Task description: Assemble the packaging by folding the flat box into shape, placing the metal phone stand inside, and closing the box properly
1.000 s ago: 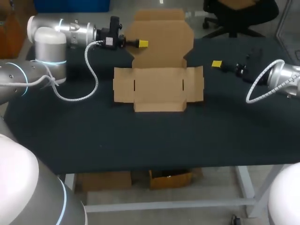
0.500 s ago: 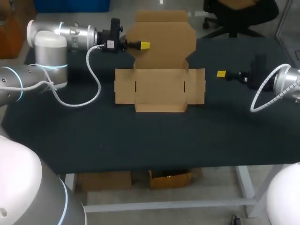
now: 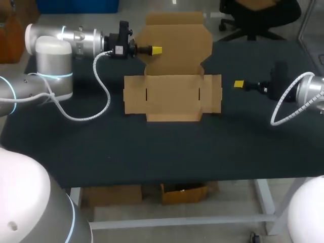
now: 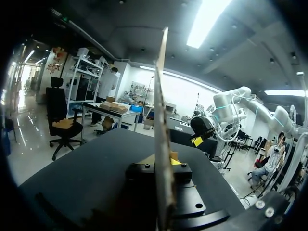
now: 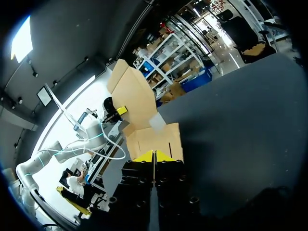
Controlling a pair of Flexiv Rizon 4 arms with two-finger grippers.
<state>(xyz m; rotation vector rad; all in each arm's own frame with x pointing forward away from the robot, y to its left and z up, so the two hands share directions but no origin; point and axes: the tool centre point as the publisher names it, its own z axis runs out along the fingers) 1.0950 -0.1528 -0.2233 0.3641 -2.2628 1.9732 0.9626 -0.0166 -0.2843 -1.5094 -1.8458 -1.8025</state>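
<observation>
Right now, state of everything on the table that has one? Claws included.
box: not folded yet; front panels flat on the table, rear lid panel tilted up.
left claw: shut on the box's raised lid panel.
right claw: shut, empty, off to the box's right, not touching it.

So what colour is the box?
Plain brown, like cardboard. The box shows best in the head view.

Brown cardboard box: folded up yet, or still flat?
Partly: the brown cardboard box lies spread on the black table, only its rear flap raised in the left tool.
</observation>
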